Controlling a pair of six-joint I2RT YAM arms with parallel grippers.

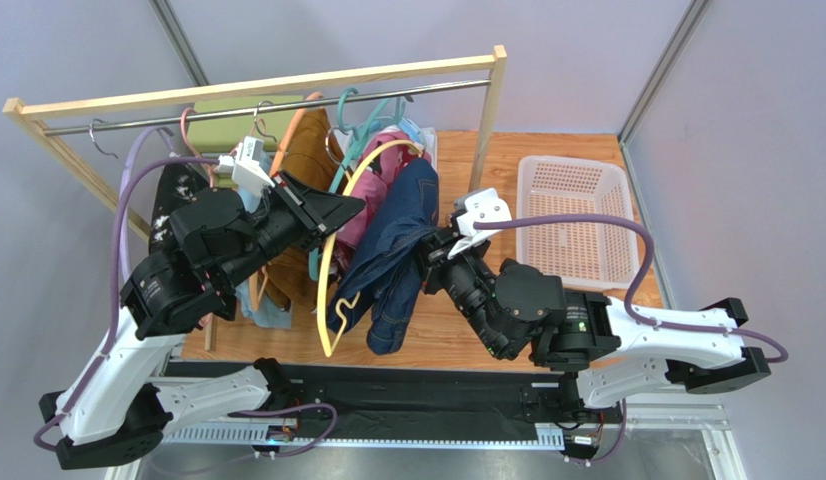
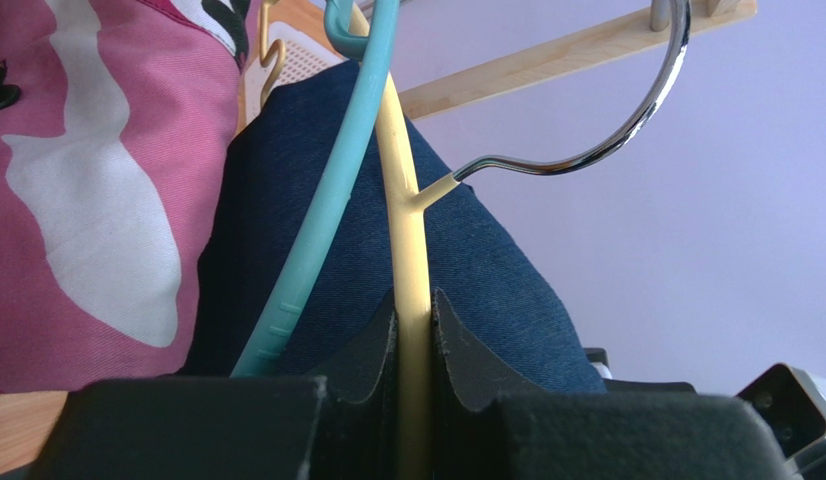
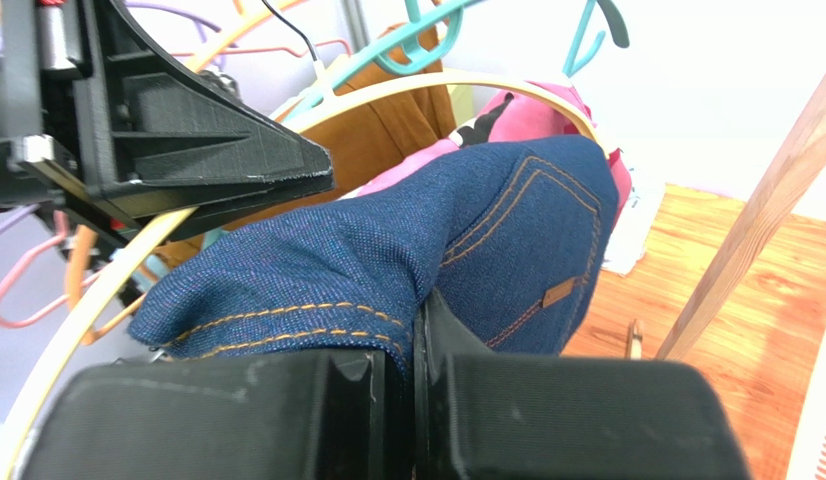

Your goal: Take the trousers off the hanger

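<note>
In front of the rack (image 1: 257, 88), the left gripper (image 2: 415, 312) clamps the yellow hanger (image 2: 411, 240); the right gripper (image 3: 413, 335) pinches the navy trousers (image 3: 387, 255) draped on it. Pulling hard could twist the hanger loose or snag the trousers.

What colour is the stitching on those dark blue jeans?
Orange thread, on the navy jeans. It shows best in the right wrist view.
</note>
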